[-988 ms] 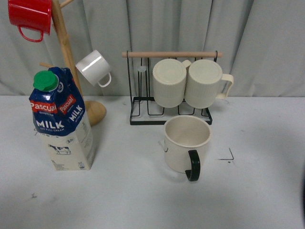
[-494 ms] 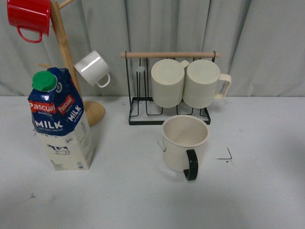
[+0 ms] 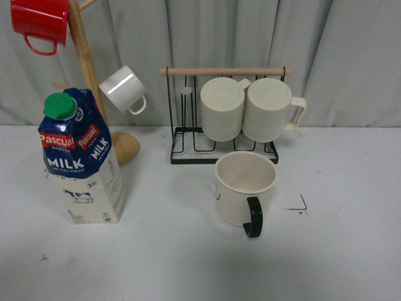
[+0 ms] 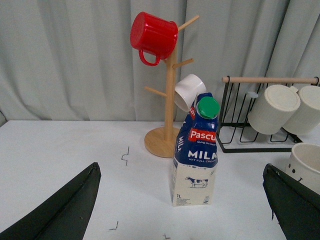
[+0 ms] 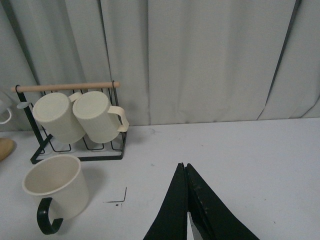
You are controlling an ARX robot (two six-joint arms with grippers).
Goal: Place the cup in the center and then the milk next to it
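The cup, a wide cream mug with a black handle, stands upright on the center patch, left of a black corner mark. The milk stands upright at the left, well apart from the cup. Neither gripper shows in the front view. In the left wrist view my left gripper is open and empty. The milk stands ahead of it between the spread fingers, and the cup shows at the edge. My right gripper is shut and empty, to the right of the cup.
A black wire rack holding two ribbed cream mugs stands right behind the cup. A wooden mug tree with a red mug and a small white mug stands behind the milk. A grey curtain closes the back.
The front view wobbles slightly. The cup and the milk keep their places.
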